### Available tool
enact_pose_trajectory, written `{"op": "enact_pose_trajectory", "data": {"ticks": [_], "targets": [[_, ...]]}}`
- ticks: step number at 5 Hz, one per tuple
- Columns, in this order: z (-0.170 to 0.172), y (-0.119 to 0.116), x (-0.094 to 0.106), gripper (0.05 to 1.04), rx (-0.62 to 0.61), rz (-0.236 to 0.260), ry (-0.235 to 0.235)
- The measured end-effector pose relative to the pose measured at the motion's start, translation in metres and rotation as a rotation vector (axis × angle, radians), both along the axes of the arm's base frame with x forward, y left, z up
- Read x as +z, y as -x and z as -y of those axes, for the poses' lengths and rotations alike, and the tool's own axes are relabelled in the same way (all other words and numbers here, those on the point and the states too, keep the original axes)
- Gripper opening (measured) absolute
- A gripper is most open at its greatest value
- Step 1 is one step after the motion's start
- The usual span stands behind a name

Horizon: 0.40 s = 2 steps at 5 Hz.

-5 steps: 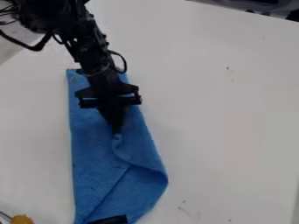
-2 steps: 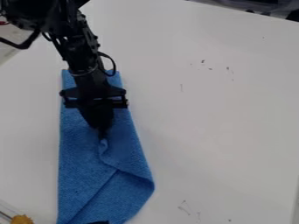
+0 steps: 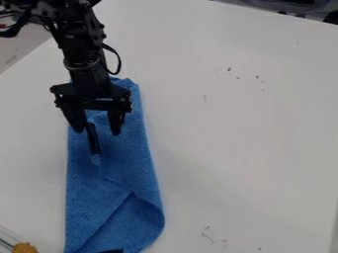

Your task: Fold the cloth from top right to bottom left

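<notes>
Wide open, the hand (image 3: 98, 132), above the blue cloth (image 3: 89, 190) on the worktop's (image 3: 244, 148) left side! Light, floppy stuff, by its look; a shallow pinch on the near fold (image 3: 131, 195) seemed the best hold.

Cannot read here any text, label, brand, number or sign.
</notes>
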<state>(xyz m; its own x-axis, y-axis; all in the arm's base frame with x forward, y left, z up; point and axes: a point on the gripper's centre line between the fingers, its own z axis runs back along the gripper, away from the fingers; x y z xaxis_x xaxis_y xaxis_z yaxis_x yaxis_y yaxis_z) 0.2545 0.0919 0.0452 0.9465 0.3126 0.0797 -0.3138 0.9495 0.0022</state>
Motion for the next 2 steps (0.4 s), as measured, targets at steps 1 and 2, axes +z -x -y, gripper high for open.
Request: {"op": "enact_pose_trajectory", "data": {"ticks": [1, 2], "targets": [[-0.013, 0.010, 0.001, 1.001, -0.032, -0.031, -0.010], [-0.023, -0.004, 0.011, 1.001, -0.212, -0.052, -0.053]]}}
